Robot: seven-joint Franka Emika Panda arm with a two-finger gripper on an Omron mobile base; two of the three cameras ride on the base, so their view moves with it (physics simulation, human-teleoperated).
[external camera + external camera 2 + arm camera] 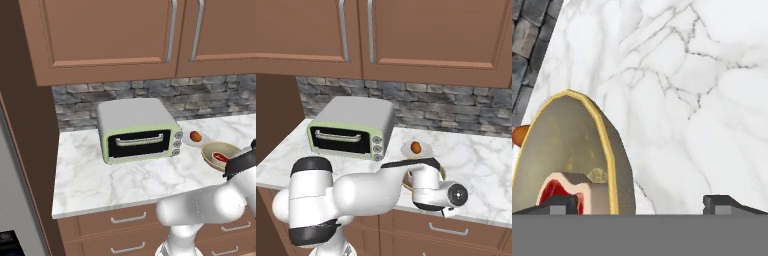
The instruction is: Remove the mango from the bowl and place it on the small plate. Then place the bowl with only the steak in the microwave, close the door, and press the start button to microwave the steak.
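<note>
Bowl [567,155] with steak [559,192] sits on the counter [687,100] at ten o'clock of our claw [639,202], which gapes wide and empty; mango [196,136] is on the plate [189,141].

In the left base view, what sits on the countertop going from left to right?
Toaster oven → mango on the small plate → bowl holding the steak, partly covered at its right by the arm.
</note>
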